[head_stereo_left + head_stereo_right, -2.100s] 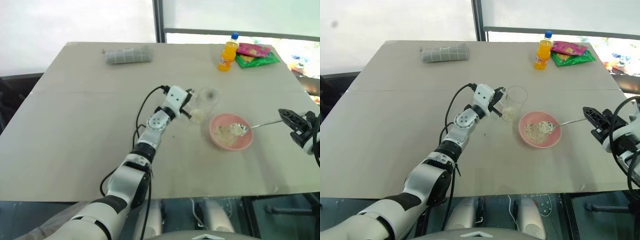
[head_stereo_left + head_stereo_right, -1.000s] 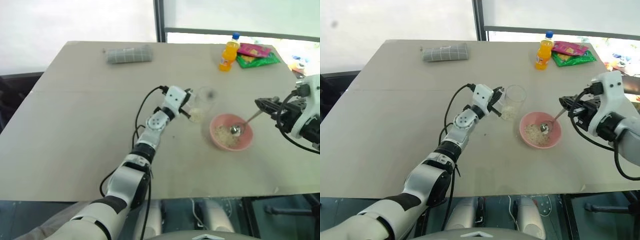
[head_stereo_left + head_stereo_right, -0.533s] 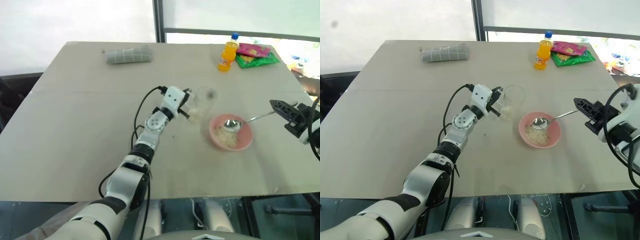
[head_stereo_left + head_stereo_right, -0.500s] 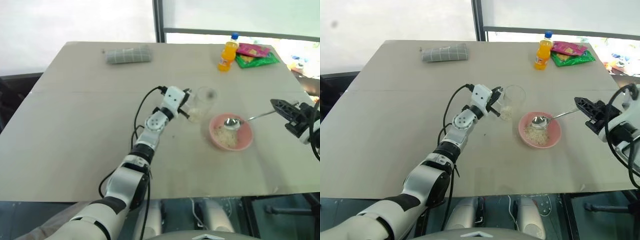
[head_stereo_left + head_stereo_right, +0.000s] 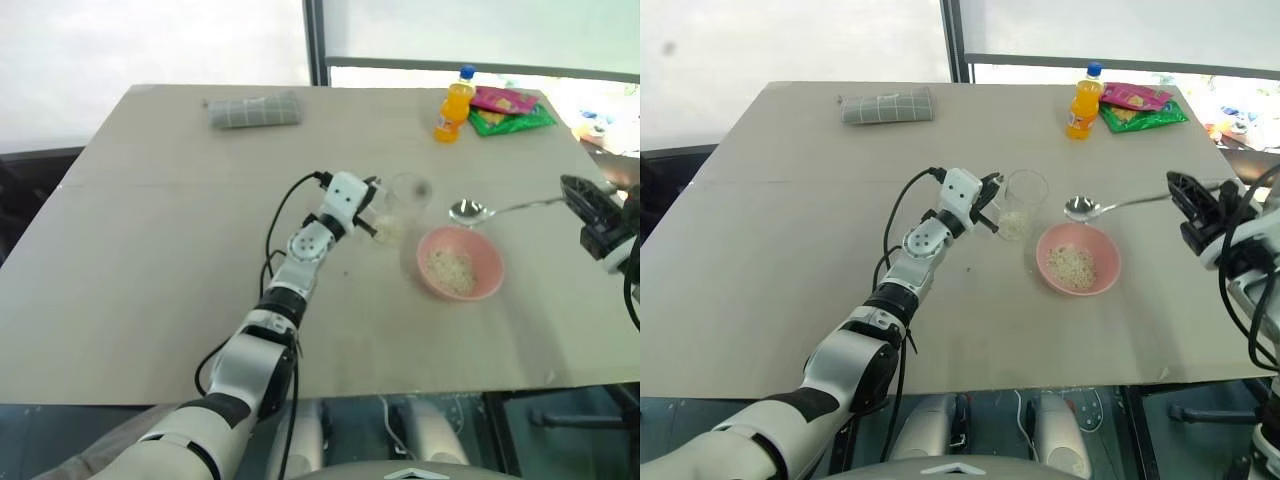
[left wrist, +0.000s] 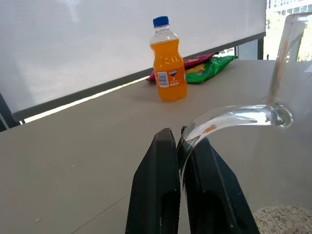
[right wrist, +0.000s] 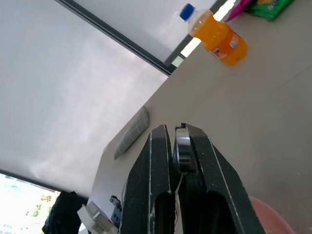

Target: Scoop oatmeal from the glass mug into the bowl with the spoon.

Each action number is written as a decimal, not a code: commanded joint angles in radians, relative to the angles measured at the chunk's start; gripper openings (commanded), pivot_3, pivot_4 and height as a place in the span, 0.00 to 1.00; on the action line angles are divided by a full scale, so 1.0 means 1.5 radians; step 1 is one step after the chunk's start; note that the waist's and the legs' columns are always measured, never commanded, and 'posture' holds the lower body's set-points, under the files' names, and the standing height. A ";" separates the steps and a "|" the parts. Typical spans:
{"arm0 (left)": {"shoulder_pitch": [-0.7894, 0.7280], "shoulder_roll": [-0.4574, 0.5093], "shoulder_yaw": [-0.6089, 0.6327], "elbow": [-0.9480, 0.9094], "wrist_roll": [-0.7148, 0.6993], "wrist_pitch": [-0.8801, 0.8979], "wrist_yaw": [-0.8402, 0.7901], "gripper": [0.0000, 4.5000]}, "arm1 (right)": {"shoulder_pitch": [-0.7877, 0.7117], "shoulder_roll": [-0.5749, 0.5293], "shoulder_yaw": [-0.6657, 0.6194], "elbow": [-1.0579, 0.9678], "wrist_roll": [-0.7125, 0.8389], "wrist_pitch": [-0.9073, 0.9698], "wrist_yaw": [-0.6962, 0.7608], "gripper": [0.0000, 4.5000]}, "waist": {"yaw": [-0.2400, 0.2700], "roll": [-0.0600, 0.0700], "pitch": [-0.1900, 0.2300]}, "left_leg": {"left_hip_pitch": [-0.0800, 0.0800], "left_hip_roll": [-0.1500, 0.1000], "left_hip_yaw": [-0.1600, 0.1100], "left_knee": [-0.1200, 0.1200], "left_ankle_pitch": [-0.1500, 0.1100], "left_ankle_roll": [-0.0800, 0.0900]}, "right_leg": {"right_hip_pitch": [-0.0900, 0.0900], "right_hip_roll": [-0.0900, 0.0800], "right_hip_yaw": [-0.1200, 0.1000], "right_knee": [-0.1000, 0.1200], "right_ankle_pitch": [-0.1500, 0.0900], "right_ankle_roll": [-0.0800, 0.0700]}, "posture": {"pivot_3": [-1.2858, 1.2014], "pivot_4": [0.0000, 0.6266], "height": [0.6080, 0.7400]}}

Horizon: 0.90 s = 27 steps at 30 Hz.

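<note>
The glass mug stands upright on the table, with a little oatmeal at its bottom. My left gripper is shut on the mug's clear handle. Just right of the mug sits the pink bowl, holding a patch of oatmeal. The spoon hangs level above the table, its scoop just past the bowl's far rim and beside the mug. It looks empty. My right gripper is shut on the end of the spoon's handle, off to the bowl's right.
An orange bottle and red and green snack bags stand at the table's far right. A folded grey cloth lies at the far left. The table's right edge runs close under my right arm.
My right gripper has lifted the spoon out of the bowl and rolled it level; the scoop now hovers beyond the bowl's far rim. The left gripper and mug have stayed still.
</note>
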 commanded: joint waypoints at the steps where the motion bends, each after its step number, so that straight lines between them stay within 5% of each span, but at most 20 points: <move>1: 0.013 0.006 0.002 -0.003 0.005 0.013 0.004 0.01 | -0.069 0.005 0.037 -0.011 0.017 -0.009 -0.022 0.00 | 0.000 0.000 0.000 | 0.000 0.000 0.000 0.000 0.000 0.000 | 0.000 0.000 0.000 0.000 0.000 0.000 | 0.52 0.24 1.00; 6: 0.021 0.003 0.009 -0.017 -0.003 0.024 0.007 0.01 | -0.137 -0.037 0.124 0.042 -0.001 0.022 -0.021 0.00 | 0.002 0.000 0.000 | 0.000 0.000 0.001 0.000 0.000 0.000 | 0.000 0.000 0.000 0.000 0.000 0.000 | 0.52 0.24 1.00; 14: 0.041 0.006 0.008 -0.052 -0.005 0.033 0.009 0.01 | -0.227 -0.044 0.260 0.128 -0.180 0.072 0.083 0.00 | 0.000 0.001 0.000 | 0.000 0.001 0.002 0.000 0.000 0.000 | 0.000 0.000 0.000 -0.001 0.000 0.000 | 0.52 0.24 1.00; 27: 0.082 0.011 0.005 -0.117 -0.002 0.062 0.024 0.01 | -0.276 -0.013 0.243 0.208 -0.249 0.100 0.123 0.00 | 0.003 0.001 0.000 | -0.002 0.001 0.003 0.000 0.000 0.000 | -0.001 0.000 -0.001 -0.001 0.000 0.000 | 0.52 0.24 1.00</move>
